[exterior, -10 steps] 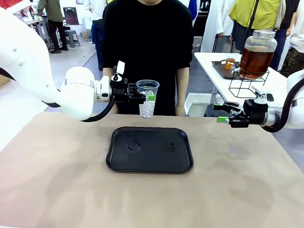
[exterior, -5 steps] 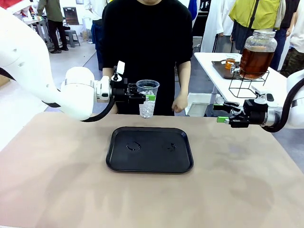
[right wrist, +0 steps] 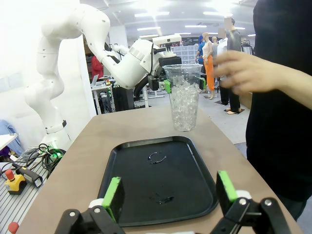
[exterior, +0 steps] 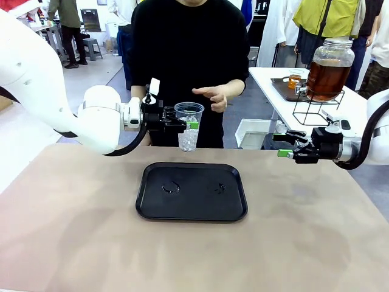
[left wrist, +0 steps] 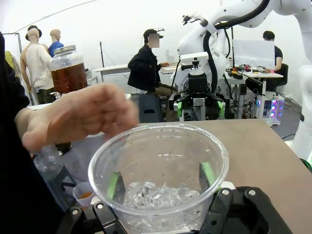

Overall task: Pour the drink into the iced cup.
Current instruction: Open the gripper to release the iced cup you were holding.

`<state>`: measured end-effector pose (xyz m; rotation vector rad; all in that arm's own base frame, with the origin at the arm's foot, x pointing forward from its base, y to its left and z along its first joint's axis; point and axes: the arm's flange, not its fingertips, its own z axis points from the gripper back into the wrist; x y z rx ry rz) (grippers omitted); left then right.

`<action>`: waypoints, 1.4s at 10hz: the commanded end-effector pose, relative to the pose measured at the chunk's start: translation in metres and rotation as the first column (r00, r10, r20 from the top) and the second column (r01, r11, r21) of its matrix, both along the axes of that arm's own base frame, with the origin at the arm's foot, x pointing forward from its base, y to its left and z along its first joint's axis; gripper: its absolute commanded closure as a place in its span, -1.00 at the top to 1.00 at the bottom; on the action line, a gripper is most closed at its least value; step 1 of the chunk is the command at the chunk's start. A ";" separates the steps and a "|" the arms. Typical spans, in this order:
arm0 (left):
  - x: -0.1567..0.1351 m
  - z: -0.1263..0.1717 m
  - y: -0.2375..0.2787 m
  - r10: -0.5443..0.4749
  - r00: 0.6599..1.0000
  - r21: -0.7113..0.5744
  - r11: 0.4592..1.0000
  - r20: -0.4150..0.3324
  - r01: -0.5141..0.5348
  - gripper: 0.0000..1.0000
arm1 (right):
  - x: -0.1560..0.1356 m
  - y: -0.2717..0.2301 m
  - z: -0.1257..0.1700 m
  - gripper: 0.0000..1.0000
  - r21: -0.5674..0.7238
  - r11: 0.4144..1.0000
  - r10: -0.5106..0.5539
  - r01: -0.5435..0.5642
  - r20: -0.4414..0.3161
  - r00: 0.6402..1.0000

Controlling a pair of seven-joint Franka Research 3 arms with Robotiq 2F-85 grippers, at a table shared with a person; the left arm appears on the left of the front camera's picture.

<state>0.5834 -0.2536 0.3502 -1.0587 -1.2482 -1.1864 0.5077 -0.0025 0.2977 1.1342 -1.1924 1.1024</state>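
Observation:
A clear plastic cup [exterior: 188, 139] with ice in its bottom hangs above the table's far edge, behind the black tray [exterior: 152, 207]. My left gripper [exterior: 191, 125] is shut on the cup; its green pads [left wrist: 208, 173] press the wall of the iced cup [left wrist: 158, 146]. The person's hand [exterior: 214, 94] hovers just right of the cup's rim, empty. A glass jar of brown drink [exterior: 330, 70] stands on a wire stand at the far right. My right gripper [exterior: 283, 145] is open and empty near the table's right edge, with its fingers [right wrist: 113, 197] spread wide.
The tray [right wrist: 136, 195] is bare except for a few wet marks. The jar's stand rests on a white side table [exterior: 273, 76] beyond the main table. The person stands at the far side. The brown tabletop [exterior: 182, 255] lies open in front.
The person's hand has risen from below the table's edge to chest height beside the cup. Both arms and the cup have stayed still.

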 end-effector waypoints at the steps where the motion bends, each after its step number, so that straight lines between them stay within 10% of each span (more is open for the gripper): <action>1: -0.001 0.004 -0.001 -0.002 1.000 -0.002 1.000 0.007 0.002 0.60 | 0.001 0.000 0.002 1.00 -0.003 1.000 -0.004 0.004 0.004 1.000; 14: -0.001 0.004 -0.001 -0.002 1.000 -0.002 1.000 0.007 0.002 0.60 | 0.001 0.000 0.002 1.00 -0.003 1.000 -0.004 0.004 0.004 1.000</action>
